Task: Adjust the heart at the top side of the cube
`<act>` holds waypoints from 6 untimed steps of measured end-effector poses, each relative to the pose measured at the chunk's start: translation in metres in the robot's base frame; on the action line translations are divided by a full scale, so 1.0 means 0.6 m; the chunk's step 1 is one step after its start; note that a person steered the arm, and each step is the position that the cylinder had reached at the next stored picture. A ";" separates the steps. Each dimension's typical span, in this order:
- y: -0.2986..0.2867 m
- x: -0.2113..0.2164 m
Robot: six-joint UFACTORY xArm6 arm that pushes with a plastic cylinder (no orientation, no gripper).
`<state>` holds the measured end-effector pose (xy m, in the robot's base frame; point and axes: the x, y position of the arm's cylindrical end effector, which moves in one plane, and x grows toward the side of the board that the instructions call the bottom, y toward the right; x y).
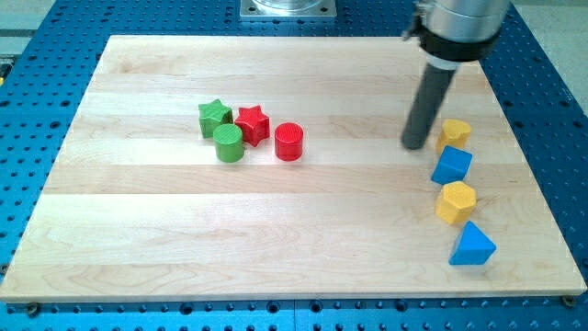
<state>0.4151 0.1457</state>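
A yellow heart [454,132] lies at the view's right, just above a blue cube [452,165] and touching or nearly touching it. My tip [416,145] rests on the board just left of the yellow heart and up-left of the blue cube; the dark rod rises from it toward the view's top. A small gap shows between the tip and the heart.
Below the cube lie a yellow hexagon [456,202] and a blue triangle [472,245]. Left of centre sit a green star [214,116], a green cylinder [229,143], a red star [252,124] and a red cylinder [288,142]. The wooden board [276,239] ends near the right-hand blocks.
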 end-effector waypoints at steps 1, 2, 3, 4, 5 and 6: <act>0.022 -0.066; 0.176 -0.040; 0.216 0.017; 0.135 0.042; 0.152 0.035; 0.201 -0.031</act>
